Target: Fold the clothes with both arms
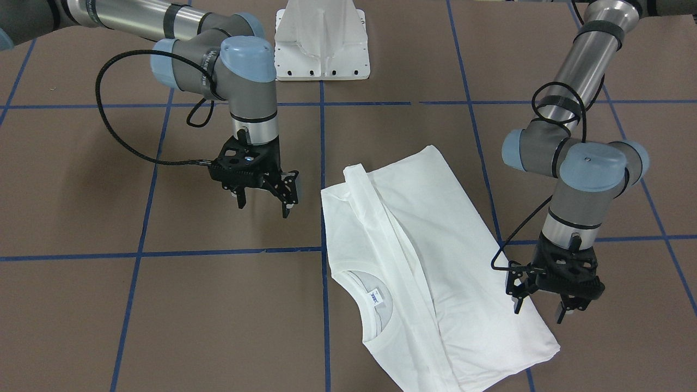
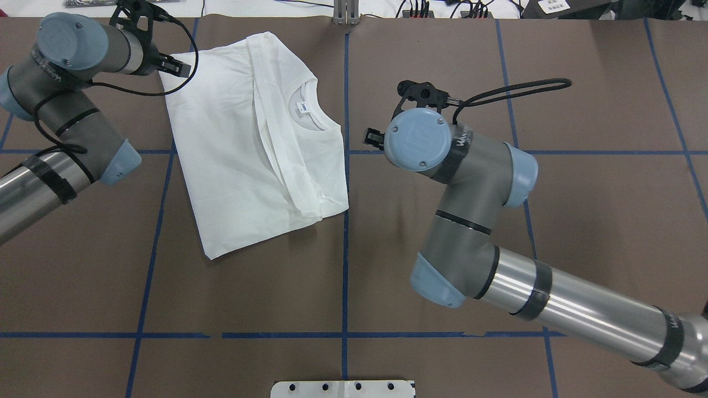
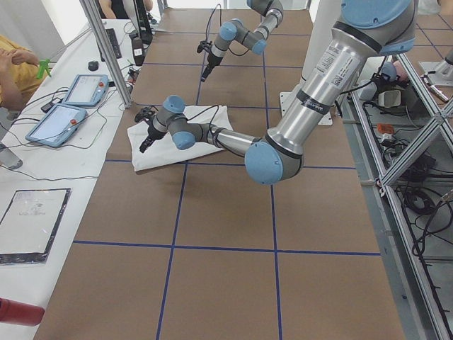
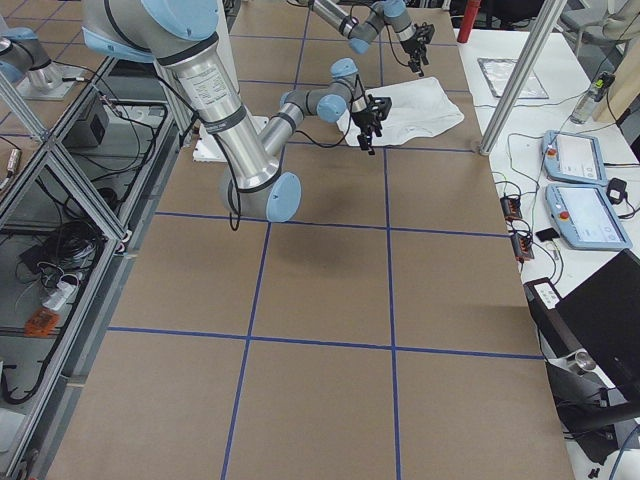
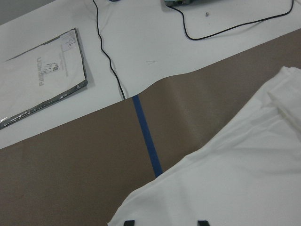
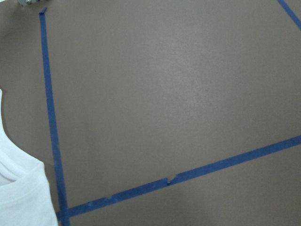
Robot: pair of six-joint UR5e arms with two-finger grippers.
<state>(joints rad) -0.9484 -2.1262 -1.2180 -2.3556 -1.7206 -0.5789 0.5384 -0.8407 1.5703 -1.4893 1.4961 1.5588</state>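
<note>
Shirt: white shirt [image 1: 435,261] lies flat on the brown surface [image 1: 81,305]. It is folded lengthwise and set at a slant, neck end toward the robot's right, hem end toward the robot's left.
Collar: round collar [image 1: 360,321] faces up at the end on the robot's right, with a small tag [image 1: 377,296] inside it.
Left pincer: left pincer [image 1: 540,307] points down over the shirt's hem edge by the near corner. Its fingers are apart with nothing between them. They do not touch the cloth.
Left wrist view: two dark fingertips [image 5: 202,222] show at the bottom edge, over white cloth. Past the shirt are brown surface, a strip of tape, then a white bench [image 5: 155,42] with a black cable [image 5: 110,61] and a paper in a plastic cover [image 5: 40,77].
Sleeve: one long sleeve [image 1: 381,218] is folded over the body. It runs as a strip from the far edge down toward the collar.
Tape: blue tape [image 1: 228,252] marks a grid on the surface, and the shirt lies across one line.
Right pincer: right pincer [image 1: 265,204] points down above bare surface, just beside the shirt's edge on the robot's right. Its fingers are apart and it is empty.
Right wrist view: mostly bare surface and tape lines, with a bit of the shirt in the lower left corner.
Arms: left arm [image 1: 585,60] and right arm [image 1: 136,19] reach in from the far corners, elbows bent, wrists turned down.
Base: white base [image 1: 321,43] sits at the far edge between the arms.
</note>
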